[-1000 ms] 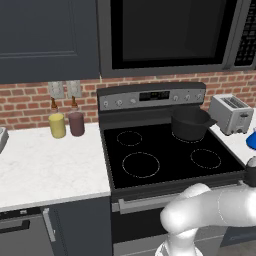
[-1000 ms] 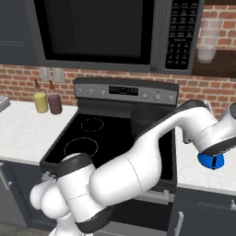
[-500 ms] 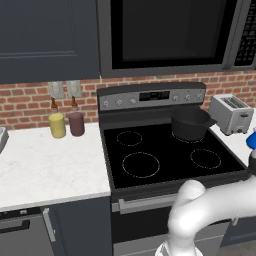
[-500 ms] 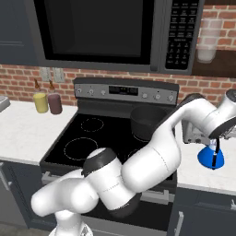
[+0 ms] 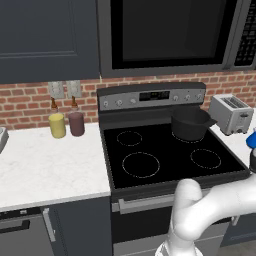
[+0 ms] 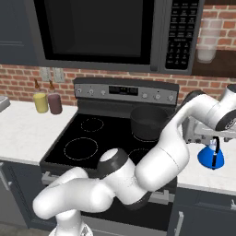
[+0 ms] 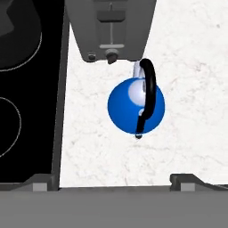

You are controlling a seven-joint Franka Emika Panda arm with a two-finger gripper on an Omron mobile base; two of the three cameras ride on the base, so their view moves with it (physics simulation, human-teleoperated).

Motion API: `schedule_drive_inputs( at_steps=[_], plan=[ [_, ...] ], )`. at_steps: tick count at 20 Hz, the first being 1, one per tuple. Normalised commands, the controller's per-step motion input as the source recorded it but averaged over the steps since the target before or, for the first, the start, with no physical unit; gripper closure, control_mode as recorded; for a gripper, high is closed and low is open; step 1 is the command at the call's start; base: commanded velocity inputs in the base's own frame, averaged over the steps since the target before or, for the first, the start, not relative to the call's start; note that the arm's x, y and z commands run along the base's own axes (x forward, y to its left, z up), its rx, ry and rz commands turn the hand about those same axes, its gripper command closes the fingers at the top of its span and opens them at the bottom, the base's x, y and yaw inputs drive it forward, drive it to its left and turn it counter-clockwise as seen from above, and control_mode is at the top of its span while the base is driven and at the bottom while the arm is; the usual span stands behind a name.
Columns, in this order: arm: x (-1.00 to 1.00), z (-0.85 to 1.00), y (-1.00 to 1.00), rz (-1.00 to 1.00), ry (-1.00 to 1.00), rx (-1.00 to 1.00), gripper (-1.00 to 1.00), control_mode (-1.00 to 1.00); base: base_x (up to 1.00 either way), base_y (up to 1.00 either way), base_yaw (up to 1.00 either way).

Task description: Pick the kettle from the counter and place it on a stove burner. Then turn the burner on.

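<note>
Open tool (image 7: 115, 180) above kettle (image 7: 133, 107)

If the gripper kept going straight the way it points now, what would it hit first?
Most likely the kettle: the open gripper points down at the counter, with the kettle's arched handle near the view's middle. Depth is unclear.

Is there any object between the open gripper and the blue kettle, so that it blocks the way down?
Nothing visible does. In the hand view the kettle sits alone on the counter, between the finger tips of the open gripper.
</note>
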Motion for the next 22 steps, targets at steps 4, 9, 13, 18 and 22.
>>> schedule_drive_inputs(
  at_steps=[4,9,13,18,22],
  plan=[
    [0.03,-0.47,0.00,0.00,0.03,0.00,-1.00,-1.00,0.00,0.00,0.00],
    [0.10,-0.48,0.00,0.00,0.00,0.03,-1.00,-1.00,0.00,0.00,0.00],
    [0.20,-0.26,0.00,0.00,-0.03,0.01,-1.00,-1.00,0.00,0.00,0.00],
    [0.26,-0.17,-0.03,0.00,-0.03,0.00,-1.00,-1.00,0.00,0.00,0.00],
    [0.18,-0.12,-0.35,0.00,-0.02,0.00,-1.00,-1.00,0.00,0.00,0.00]
  ],
)
